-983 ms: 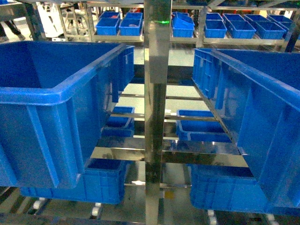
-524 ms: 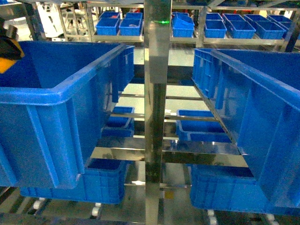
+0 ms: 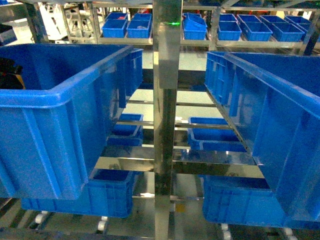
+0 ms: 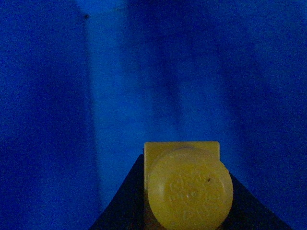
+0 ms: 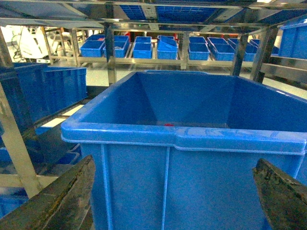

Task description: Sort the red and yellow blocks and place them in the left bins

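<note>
In the left wrist view a yellow block (image 4: 188, 184) fills the lower middle, its round stud facing the camera. My left gripper (image 4: 187, 213) is shut on it, dark jaws on either side. Behind it is only the blue inner wall of the left bin (image 4: 144, 72). In the head view that gripper (image 3: 9, 75) is a dark shape at the far left edge, inside the left bin (image 3: 60, 95). My right gripper (image 5: 175, 164) stands open and empty before the ribbed wall of a big blue crate (image 5: 192, 139). A small red speck (image 5: 168, 124) shows on that crate's floor.
A steel rack post (image 3: 167, 125) stands in the middle, with another big blue crate (image 3: 280, 125) to its right. Small blue trays (image 3: 215, 135) sit on lower shelves and more blue bins (image 3: 255, 30) line the far rack. Steel rails (image 5: 14, 143) run beside the right gripper.
The left gripper came into the head view at the far left with the yellow block, then dropped lower inside the left bin. The right side has not changed.
</note>
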{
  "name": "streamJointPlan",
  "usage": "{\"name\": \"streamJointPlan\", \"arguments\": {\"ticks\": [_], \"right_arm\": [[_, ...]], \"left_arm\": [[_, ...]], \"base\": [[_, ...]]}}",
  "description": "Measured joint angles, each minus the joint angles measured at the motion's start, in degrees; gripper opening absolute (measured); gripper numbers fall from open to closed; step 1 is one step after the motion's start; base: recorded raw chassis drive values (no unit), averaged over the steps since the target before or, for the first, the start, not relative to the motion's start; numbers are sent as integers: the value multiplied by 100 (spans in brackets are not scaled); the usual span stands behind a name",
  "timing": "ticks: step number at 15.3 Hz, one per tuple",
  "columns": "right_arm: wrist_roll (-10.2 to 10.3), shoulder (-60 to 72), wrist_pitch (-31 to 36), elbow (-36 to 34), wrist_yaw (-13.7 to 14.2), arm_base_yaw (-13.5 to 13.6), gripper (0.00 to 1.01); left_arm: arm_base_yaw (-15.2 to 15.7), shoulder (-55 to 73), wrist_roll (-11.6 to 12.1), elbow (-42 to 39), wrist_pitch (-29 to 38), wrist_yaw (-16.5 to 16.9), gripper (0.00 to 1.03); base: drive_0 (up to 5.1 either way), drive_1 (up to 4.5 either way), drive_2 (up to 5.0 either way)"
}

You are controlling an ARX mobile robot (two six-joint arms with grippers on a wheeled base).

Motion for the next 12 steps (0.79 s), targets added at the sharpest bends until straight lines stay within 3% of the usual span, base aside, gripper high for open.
{"name": "streamJointPlan", "arguments": {"ticks": [3,5,8,12], "right_arm": [[0,0,-7,0,-2,0,98],[0,0,0,0,-4,0,98],[0,0,0,0,-4,0,98],[0,0,-2,0,-4,0,98]], "left_arm": [[48,896,192,1075,-424,-9,27],[48,946,289,1049,-293,173,27],[28,514,249,433,138,411,30],[-162,-715,-15,-328,577,361,76]], "base": [[0,0,0],[16,16,16],[0,0,0],[0,0,0]]}}
